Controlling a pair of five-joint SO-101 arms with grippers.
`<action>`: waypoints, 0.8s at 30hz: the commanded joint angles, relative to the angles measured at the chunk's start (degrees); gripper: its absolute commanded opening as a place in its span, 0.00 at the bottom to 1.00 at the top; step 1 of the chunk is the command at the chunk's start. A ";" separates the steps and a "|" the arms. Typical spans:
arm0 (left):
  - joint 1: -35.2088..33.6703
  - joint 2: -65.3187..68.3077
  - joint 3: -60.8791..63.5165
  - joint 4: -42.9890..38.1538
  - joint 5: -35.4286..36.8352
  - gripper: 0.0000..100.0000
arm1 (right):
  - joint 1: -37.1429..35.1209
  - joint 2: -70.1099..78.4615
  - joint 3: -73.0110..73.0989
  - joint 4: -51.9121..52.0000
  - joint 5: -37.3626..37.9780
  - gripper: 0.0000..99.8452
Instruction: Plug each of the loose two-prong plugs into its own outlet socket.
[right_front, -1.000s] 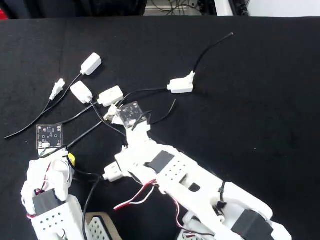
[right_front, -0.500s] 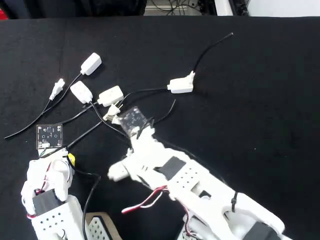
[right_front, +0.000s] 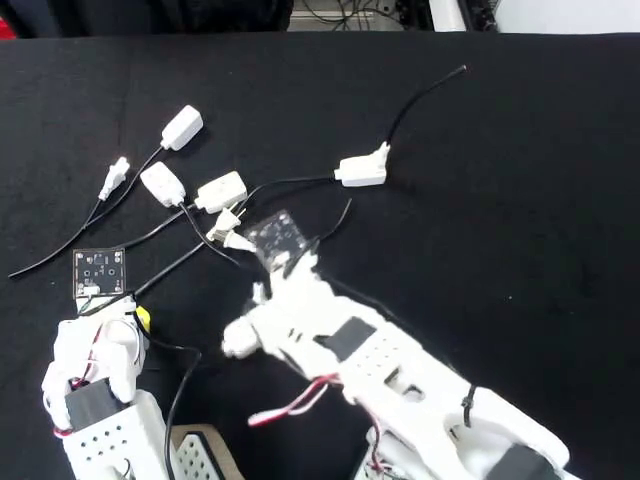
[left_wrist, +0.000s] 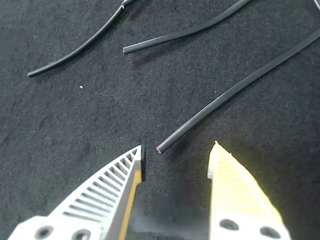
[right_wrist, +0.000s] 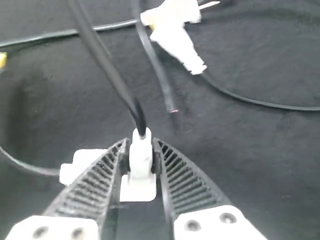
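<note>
In the high view the right arm (right_front: 400, 380) is smeared near its wrist and runs off the bottom edge; in its wrist view the plug (right_wrist: 140, 165) clamped in the right gripper (right_wrist: 140, 142) hides its prongs; the white plugs (right_wrist: 177, 45) beyond are blurred, one cut by the top edge.

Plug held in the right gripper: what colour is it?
The plug is white, its cord black; the right wrist view shows it best.
</note>
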 joint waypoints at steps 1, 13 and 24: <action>-0.48 -0.26 0.22 -1.23 -0.35 0.22 | -3.52 -3.38 2.42 -0.26 -1.41 0.01; -0.75 -0.26 0.22 -1.23 -0.35 0.22 | -6.24 -15.34 8.66 -0.35 -4.22 0.01; -0.75 -0.26 0.22 -1.23 -0.35 0.22 | -8.18 -17.71 11.91 -4.84 -11.78 0.01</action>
